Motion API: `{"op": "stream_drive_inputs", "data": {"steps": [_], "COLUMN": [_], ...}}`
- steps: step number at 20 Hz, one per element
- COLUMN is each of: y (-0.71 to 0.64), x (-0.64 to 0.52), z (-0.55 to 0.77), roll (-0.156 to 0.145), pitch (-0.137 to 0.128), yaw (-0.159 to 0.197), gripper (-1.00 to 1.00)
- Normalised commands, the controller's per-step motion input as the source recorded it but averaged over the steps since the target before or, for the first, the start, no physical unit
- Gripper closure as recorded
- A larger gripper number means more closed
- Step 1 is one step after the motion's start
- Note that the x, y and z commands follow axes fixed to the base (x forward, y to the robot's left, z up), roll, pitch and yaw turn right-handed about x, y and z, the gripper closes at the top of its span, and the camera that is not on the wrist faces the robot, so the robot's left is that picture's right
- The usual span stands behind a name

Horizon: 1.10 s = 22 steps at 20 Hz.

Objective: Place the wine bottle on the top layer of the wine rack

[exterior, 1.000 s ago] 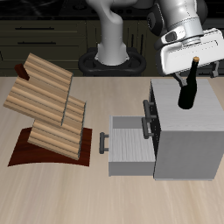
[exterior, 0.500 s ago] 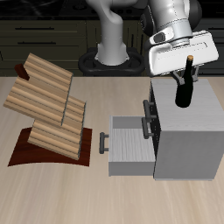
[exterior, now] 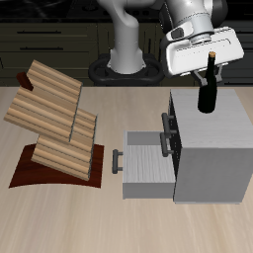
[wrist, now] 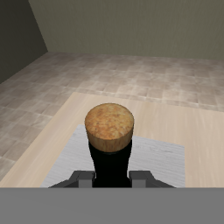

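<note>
The light was even and flat, seeming to come from above. The table [exterior: 138, 222] was bright, while the kitchen behind it sat dim and nearly black. A soft shadow lay beside the rack [exterior: 54, 119] on its dark base, and the open drawer [exterior: 143, 158] was shaded under the cabinet [exterior: 212, 148]. No glare showed on the bottle [exterior: 209, 94]. Both pictures were coarse and slightly soft. Up close, the cork [wrist: 110, 124] looked grainy, and the floor tiles beyond it were blurred.

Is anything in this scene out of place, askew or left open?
One drawer of the grey cabinet stands pulled out. The wine bottle hangs upright in the tool above the cabinet. The wine rack looks undisturbed.
</note>
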Motion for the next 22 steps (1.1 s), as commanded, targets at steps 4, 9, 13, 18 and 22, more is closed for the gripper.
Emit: {"op": "stream_drive_inputs", "data": {"steps": [4, 9, 13, 18, 22], "y": [-0.16, -0.28, -0.34, -0.37, -0.17], "x": [-0.57, -0.23, -0.08, -0.15, -0.15], "z": [0.30, 0.12, 0.15, 0.21, 0.11], "roll": [0.041, -0.044, -0.029, -0.071, 0.003], "pitch": [-0.044, 0.032, 0.057, 0.017, 0.041], "yaw": [-0.201, -0.280, -0.293, -0.311, -0.231], "gripper": [1.00, 1.00, 1.00, 1.00, 1.00]}}
